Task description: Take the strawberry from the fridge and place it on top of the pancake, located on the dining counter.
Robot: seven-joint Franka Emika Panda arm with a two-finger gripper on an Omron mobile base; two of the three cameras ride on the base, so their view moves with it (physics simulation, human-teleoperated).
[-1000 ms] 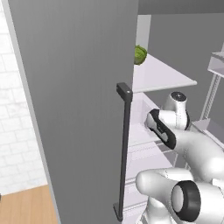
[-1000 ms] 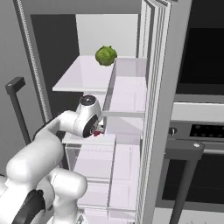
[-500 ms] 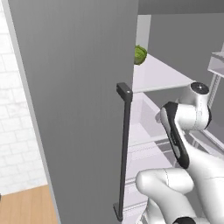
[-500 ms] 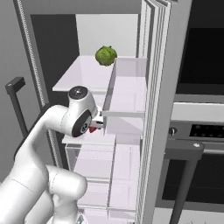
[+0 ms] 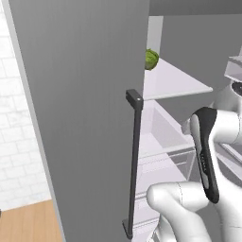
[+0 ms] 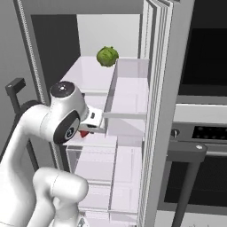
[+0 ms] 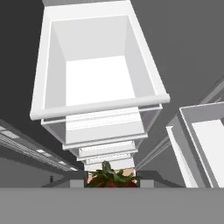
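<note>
The fridge (image 6: 111, 146) stands open, white shelves and drawers inside. My gripper (image 6: 87, 129) is at mid height just in front of the shelves, shut on the strawberry (image 6: 83, 132), a small red spot under the hand. In the hand view the strawberry (image 7: 111, 178), with its green leaves, sits between the fingertips of the gripper (image 7: 111, 183), below a white open drawer (image 7: 98, 83). The fridge's grey left door (image 5: 80, 118) with its dark bar handle (image 5: 133, 160) stands close beside my arm. The pancake and the dining counter are out of view.
A round green leafy vegetable (image 6: 107, 56) lies on the top shelf (image 5: 175, 82). White door bins (image 6: 128, 93) line the right door. A black-windowed wall oven (image 6: 204, 133) stands to the right of the fridge.
My arm has risen and the wrist has turned, and the hand has drawn back in front of the shelves. The strawberry has stayed in the gripper and come slightly back out of the fridge.
</note>
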